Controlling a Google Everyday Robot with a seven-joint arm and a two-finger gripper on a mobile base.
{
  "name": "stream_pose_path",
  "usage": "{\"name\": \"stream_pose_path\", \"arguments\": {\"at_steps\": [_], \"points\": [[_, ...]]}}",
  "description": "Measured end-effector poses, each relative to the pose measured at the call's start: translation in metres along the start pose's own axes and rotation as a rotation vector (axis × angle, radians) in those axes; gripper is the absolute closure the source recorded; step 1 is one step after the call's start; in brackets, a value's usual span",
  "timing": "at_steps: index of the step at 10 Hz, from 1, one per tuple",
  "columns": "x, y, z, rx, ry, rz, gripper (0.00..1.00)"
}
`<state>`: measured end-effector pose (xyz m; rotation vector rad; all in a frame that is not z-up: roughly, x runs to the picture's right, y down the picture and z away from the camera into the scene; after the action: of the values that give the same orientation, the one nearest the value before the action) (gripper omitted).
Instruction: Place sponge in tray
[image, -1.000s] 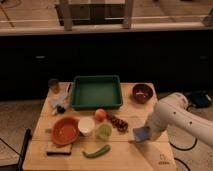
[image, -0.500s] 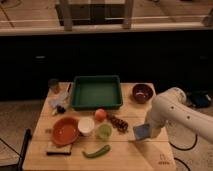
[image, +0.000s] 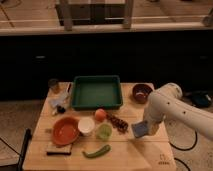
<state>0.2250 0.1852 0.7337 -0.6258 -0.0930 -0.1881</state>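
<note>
Hovering at table (image: 125, 156)'s four o'clock, gripper (image: 142, 128) over small blue-grey soft rectangular sponge (image: 139, 131); grip: cannot tell; likely light, squashy; pinch across middle; dark green rectangular plastic tray (image: 97, 106) lies at twelve.

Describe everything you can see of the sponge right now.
The sponge is a small blue-grey block, soft-looking. It sits right at the tip of the gripper, which reaches down over the wooden table's right side, apart from the green tray. Whether it touches the table cannot be told.
</note>
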Motion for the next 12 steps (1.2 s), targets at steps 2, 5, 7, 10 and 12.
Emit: {"name": "stream_pose_path", "arguments": {"at_steps": [2, 5, 7, 10, 12], "points": [[-0.006, -0.009, -0.003, 0.001, 0.007, -0.016, 0.85], [-0.011, -0.021, -0.01, 0.004, 0.02, -0.034, 0.9], [-0.021, -0.042, -0.017, 0.009, 0.034, -0.055, 0.93], [-0.025, -0.053, -0.02, 0.012, 0.049, -0.07, 0.99], [-0.029, -0.064, -0.023, 0.017, 0.055, -0.08, 0.99]]}}
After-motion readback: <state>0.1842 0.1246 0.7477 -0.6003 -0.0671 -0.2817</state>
